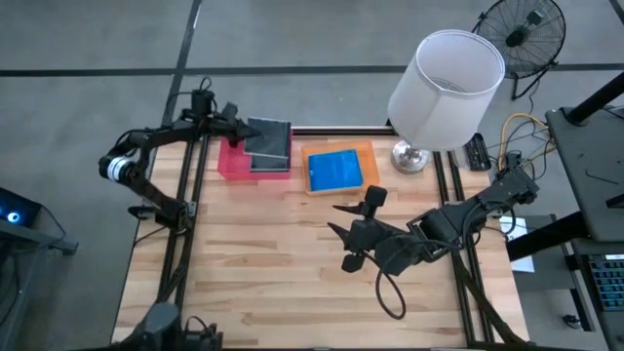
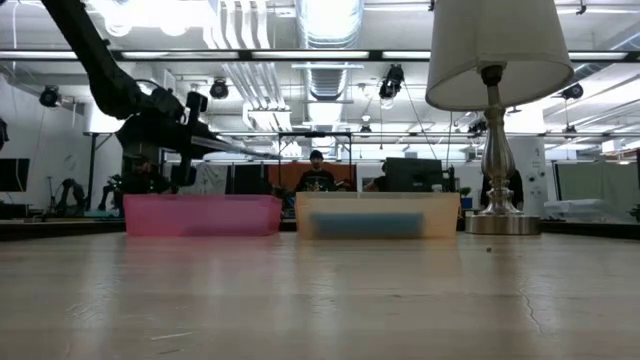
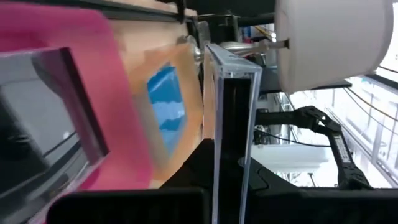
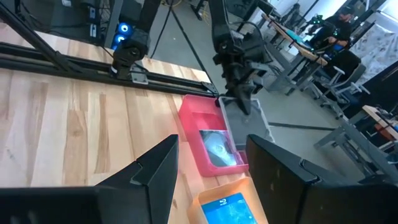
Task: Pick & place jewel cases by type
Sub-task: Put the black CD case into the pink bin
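Note:
A dark grey jewel case (image 1: 271,139) hangs over the pink tray (image 1: 229,164), carried by my left gripper (image 1: 234,132), which is shut on it. In the low view the case (image 2: 240,148) floats almost level above that tray (image 2: 200,215). Another dark case (image 3: 43,124) lies flat inside the pink tray. A blue case (image 1: 334,170) lies in the orange tray (image 1: 363,148). My right gripper (image 1: 343,239) is open and touches nothing, hovering over the bare table on the near side of the orange tray; its fingers stand partly apart (image 4: 211,168). My left gripper holds the dark jewel case by its edge nearest the table's left (image 3: 233,146), pinched between the two fingers across its flat faces. The fingers come level from the table's left. The case is lifted clear and nearly level, reaching out over the pink tray.
A lamp with a white shade (image 1: 447,88) and a metal base (image 1: 409,156) stands right of the orange tray. A black cable loop (image 1: 390,292) hangs from the right arm. The table's near half (image 1: 263,283) is bare wood. People sit in the room beyond.

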`<state>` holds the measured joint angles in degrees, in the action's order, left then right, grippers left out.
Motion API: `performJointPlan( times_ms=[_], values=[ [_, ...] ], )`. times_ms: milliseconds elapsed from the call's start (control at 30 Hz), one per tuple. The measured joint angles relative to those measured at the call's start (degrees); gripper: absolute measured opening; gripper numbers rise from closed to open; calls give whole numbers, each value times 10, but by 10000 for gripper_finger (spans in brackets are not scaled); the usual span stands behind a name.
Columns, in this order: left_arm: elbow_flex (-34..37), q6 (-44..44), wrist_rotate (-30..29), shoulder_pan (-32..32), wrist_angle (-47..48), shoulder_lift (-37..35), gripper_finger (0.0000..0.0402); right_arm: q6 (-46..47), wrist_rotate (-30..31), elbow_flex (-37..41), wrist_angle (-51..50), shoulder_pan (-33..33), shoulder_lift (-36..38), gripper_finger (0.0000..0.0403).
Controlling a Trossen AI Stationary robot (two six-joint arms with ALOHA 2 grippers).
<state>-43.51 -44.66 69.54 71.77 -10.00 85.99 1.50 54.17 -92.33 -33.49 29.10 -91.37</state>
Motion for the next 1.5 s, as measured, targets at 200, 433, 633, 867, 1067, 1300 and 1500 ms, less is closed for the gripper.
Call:
performJointPlan(
  times_ms=[200, 433, 633, 867, 1067, 1300, 1500],
  values=[
    [4, 23, -1, 0, -1, 32, 0, 0, -1, 0, 0, 2, 0, 183],
    [2, 31, -7, 5, -5, 66, 0, 28, -2, 0, -1, 3, 0, 183],
    [3, 40, -25, 6, -8, 73, 0, 26, -2, 0, -1, 4, 0, 183],
    [4, 36, -27, 6, -12, 73, 0, 24, -2, 0, -1, 4, 0, 183],
    [6, 15, -51, 6, 1, 72, 0, 16, -2, 0, -2, 4, 0, 183],
    [6, -7, -82, 6, 9, 70, 0, 4, -2, 0, -2, 4, 0, 183],
    [7, 32, -101, 6, 62, 70, 0, 3, -2, 0, -5, 4, 0, 183]
  ],
)
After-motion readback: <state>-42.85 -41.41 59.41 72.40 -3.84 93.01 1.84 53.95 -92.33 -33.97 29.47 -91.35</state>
